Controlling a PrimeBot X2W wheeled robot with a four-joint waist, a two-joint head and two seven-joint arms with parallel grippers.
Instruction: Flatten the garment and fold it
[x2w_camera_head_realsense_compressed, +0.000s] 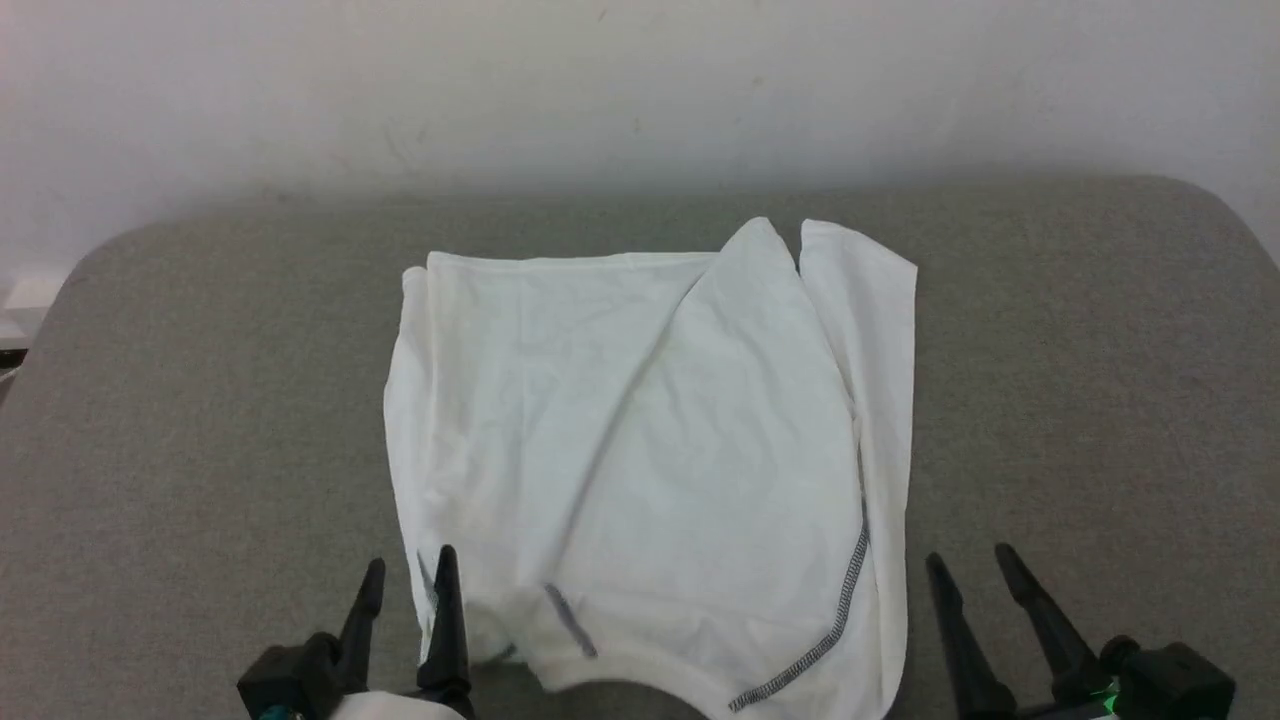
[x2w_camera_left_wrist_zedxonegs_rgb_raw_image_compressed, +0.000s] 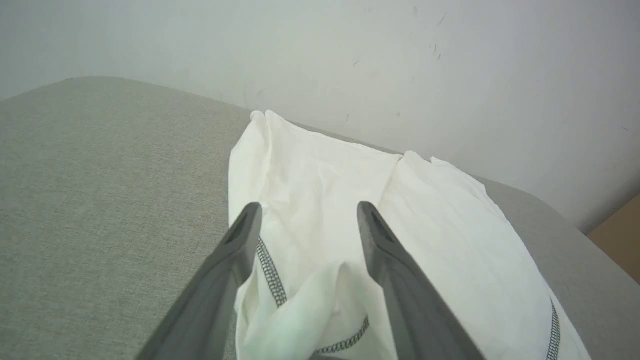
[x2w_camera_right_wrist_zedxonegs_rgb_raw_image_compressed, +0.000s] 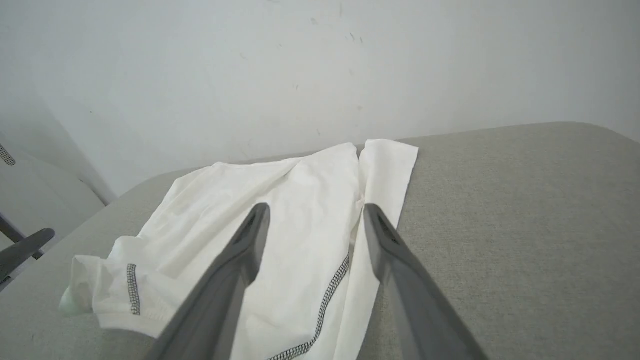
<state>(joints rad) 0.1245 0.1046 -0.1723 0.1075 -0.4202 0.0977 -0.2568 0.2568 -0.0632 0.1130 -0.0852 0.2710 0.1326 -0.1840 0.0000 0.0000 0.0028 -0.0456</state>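
The white garment lies partly folded in the middle of the grey surface. The left jaws stand open at 7 o'clock over its near corner; the right jaws stand open at 5 o'clock, just beside it.

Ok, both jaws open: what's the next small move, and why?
Probably carry the left gripper, still open, out to the left and forward beside the shirt's far-left corner: its open jaws are still over the near-left corner, and the shirt lies creased, not yet flat.
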